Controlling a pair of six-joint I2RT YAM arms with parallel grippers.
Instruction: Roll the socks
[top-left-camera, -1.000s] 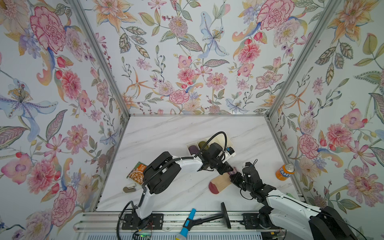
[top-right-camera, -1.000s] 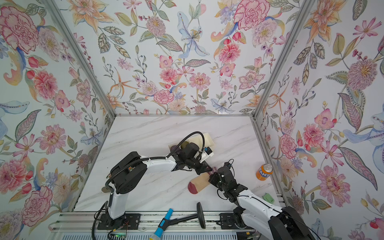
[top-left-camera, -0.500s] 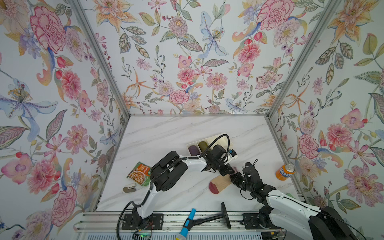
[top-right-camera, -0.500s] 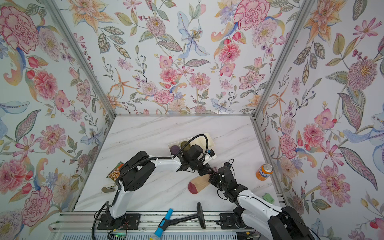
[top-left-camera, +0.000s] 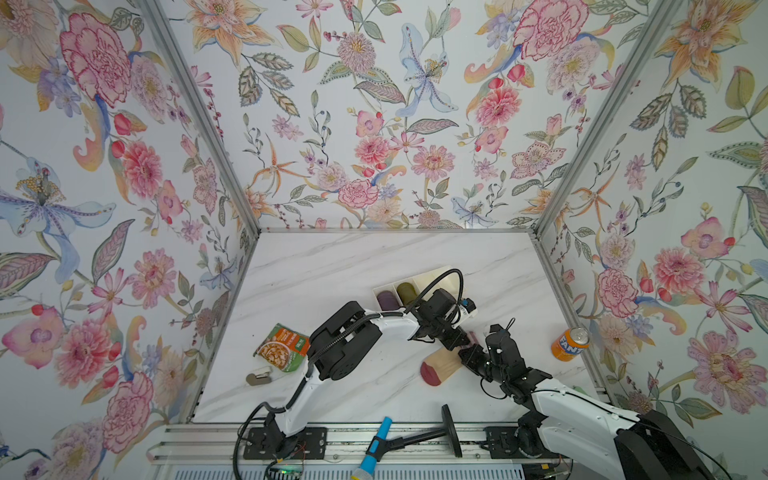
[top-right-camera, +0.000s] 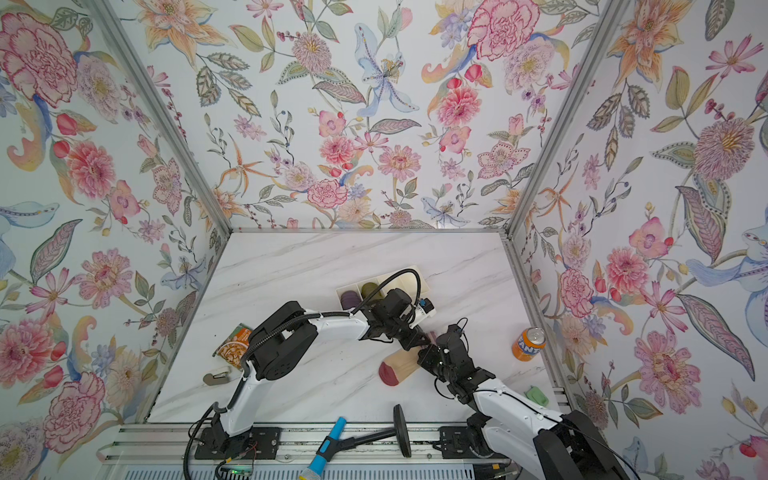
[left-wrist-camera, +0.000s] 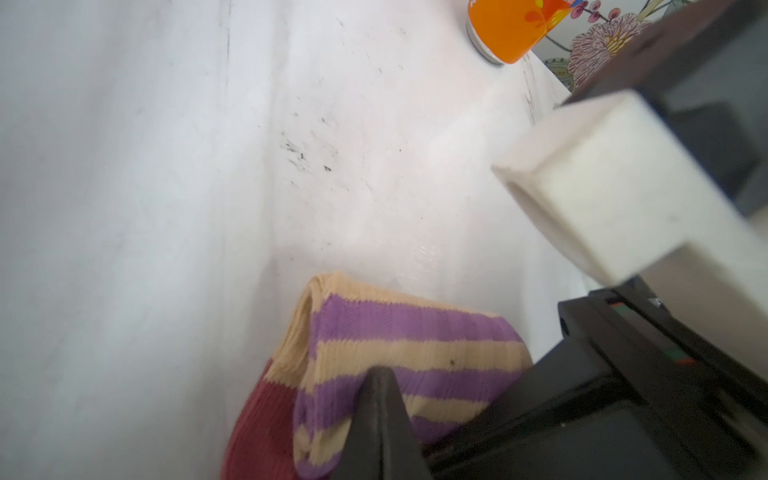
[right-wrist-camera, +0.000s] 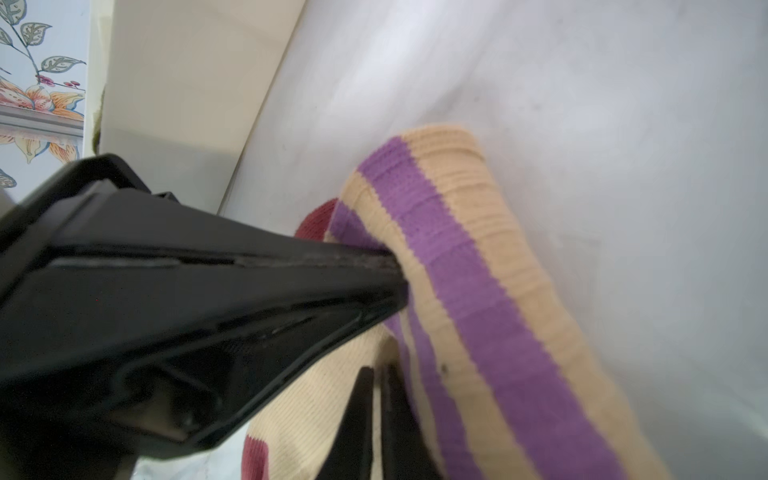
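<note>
Socks (top-left-camera: 440, 365) lie on the counter (top-left-camera: 332, 270), lower centre-right in both top views. They sit just below the tray (top-left-camera: 432, 275) and well left of the orange can (top-left-camera: 569, 343). The maroon toe points to the lower left, and the striped cuff end is up at the two arms.

Left end effector (right-wrist-camera: 395, 266) is closed tight, with a fold of the purple-striped cuff pinched at its tip. This is clear in the right wrist view, and its dark tip also sits on the stripes in the left wrist view.

Right end effector (right-wrist-camera: 376, 395) has its jaws almost together, with only a thin slit between them. The tips are against the tan knit right beside the stripes, but I can't tell if any fabric is caught.

In a top view the two end effectors meet at the cuff end, touching or nearly so.

The tray holds a purple roll (top-left-camera: 387, 299) and a green roll (top-left-camera: 405, 291) in side-by-side compartments. A snack packet (top-left-camera: 282, 347) lies to the left of the arms.
</note>
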